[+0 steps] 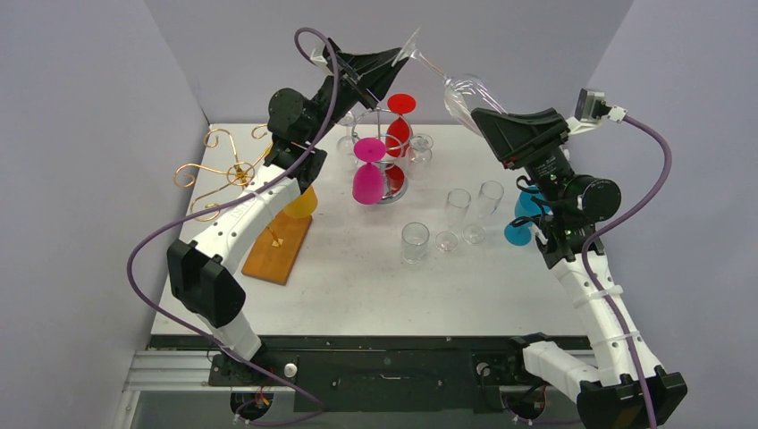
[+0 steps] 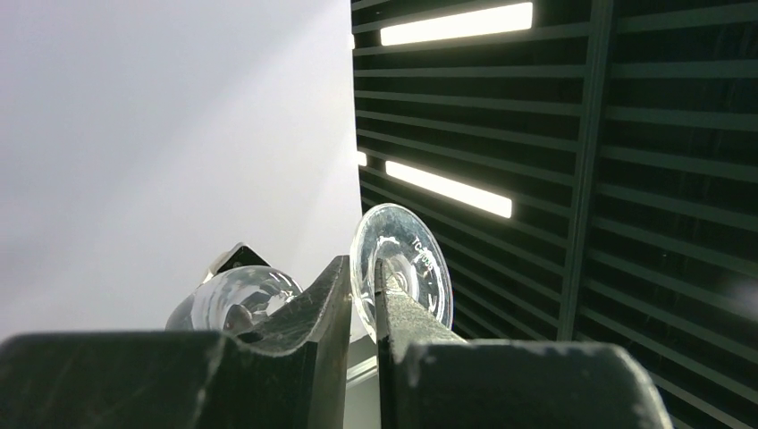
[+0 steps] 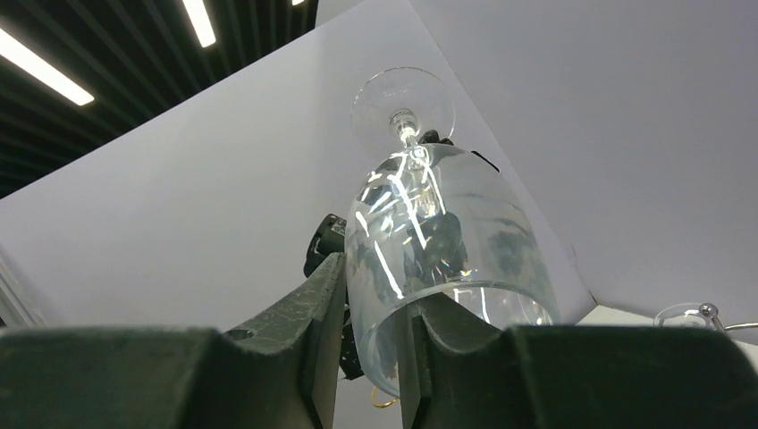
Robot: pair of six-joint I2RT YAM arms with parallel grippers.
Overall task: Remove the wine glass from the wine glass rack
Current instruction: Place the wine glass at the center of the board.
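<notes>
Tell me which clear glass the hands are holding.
The wine glass aloft, foot in left hand, bowl in right hand; other clear glasses sit below, untouched.

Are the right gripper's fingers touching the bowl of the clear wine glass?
Touching. In the right wrist view, the right gripper has its fingers parted around the rim wall of the wine glass bowl.

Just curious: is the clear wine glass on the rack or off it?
Off. The wine glass hangs tilted in mid-air between the left claw and right claw.

Faint, illegible raised lettering on the foot of the wine glass (image 2: 416, 259), against the left gripper (image 2: 360, 273) fingertips.
</notes>
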